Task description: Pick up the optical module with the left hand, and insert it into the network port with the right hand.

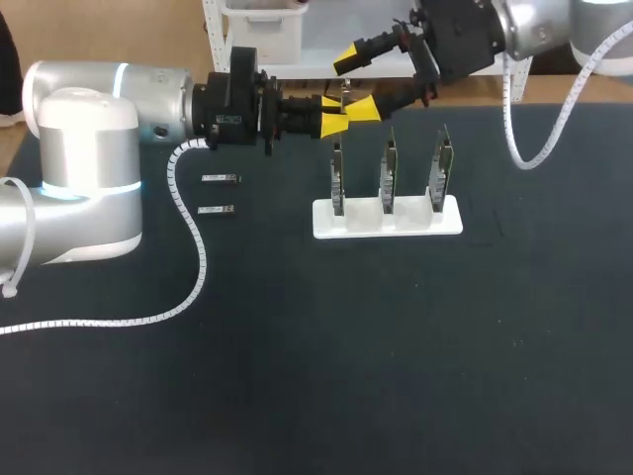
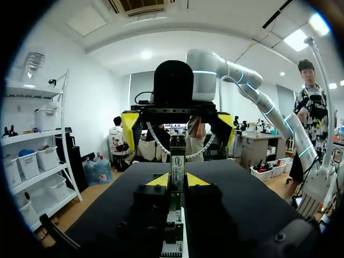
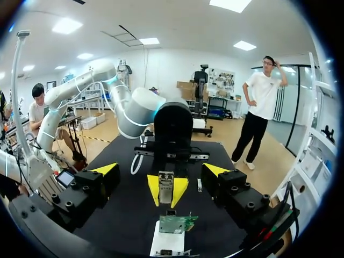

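The left gripper (image 1: 334,114) is squeezing a small silver metal optical module (image 3: 166,188) in the air, above three green boards (image 1: 388,173) standing in a white plastic stand (image 1: 388,223) on the dark surface (image 1: 396,346). The right gripper (image 1: 354,84) is facing it with its fingers spread wide, holding nothing.

The left gripper (image 1: 333,114) has bright yellow tips on a black body. The optical module (image 3: 166,187) between its jaws is silver-grey with a white label. The right gripper (image 1: 354,81) is likewise black with yellow tips. Below the jaws, green circuit boards (image 3: 177,223) stand in a white holder (image 1: 388,220) on the black table (image 1: 396,346).
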Tool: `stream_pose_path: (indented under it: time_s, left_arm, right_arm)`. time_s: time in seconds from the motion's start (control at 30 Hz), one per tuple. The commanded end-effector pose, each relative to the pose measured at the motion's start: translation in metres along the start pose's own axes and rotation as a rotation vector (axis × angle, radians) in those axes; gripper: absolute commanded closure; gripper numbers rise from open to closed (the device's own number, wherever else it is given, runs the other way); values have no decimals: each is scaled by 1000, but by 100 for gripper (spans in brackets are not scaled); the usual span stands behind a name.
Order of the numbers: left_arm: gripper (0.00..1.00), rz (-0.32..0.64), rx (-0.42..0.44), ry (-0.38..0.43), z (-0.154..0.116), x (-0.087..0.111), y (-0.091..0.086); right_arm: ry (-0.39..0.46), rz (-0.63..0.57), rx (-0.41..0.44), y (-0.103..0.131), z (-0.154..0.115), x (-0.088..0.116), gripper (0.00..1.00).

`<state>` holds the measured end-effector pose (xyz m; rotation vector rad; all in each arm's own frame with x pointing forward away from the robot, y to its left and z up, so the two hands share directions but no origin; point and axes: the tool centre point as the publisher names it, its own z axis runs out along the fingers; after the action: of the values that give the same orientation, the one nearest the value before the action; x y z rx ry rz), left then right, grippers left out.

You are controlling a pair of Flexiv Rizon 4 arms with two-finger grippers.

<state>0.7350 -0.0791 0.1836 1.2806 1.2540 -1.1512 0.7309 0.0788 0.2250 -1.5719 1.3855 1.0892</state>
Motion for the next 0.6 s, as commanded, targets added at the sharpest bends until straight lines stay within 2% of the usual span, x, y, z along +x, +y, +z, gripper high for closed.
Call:
stream_pose_path:
  time_s: [0.03,0.6]
  left_arm:
    - [100,0,-1,2,0,0,0]
    - [100,0,-1,2,0,0,0]
  right_arm:
    - [4,4,3,0,2,1,0]
    - [7,4,-2,-1,4,-1,0]
